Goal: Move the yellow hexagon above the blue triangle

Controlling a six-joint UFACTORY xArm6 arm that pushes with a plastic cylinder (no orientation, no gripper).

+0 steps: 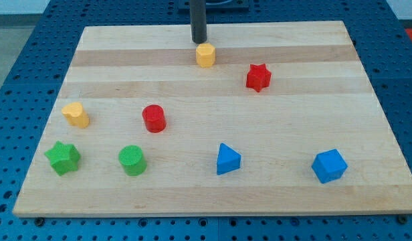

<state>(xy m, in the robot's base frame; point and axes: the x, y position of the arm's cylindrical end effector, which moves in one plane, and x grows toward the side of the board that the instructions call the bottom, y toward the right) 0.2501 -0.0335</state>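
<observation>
The yellow hexagon [205, 55] stands near the view's top, a little left of centre. My tip [199, 41] is just above it and slightly to its left, very close or touching. The blue triangle [227, 159] lies well below the hexagon, towards the view's bottom and slightly right of it.
A red star [258, 77] is right of the hexagon. A red cylinder [154, 118] sits left of centre. A yellow heart-like block [76, 114], a green star [63, 158] and a green cylinder [132, 161] are at the left. A blue cube [329, 166] is at the lower right. The wooden board [293, 120] lies on a blue perforated table.
</observation>
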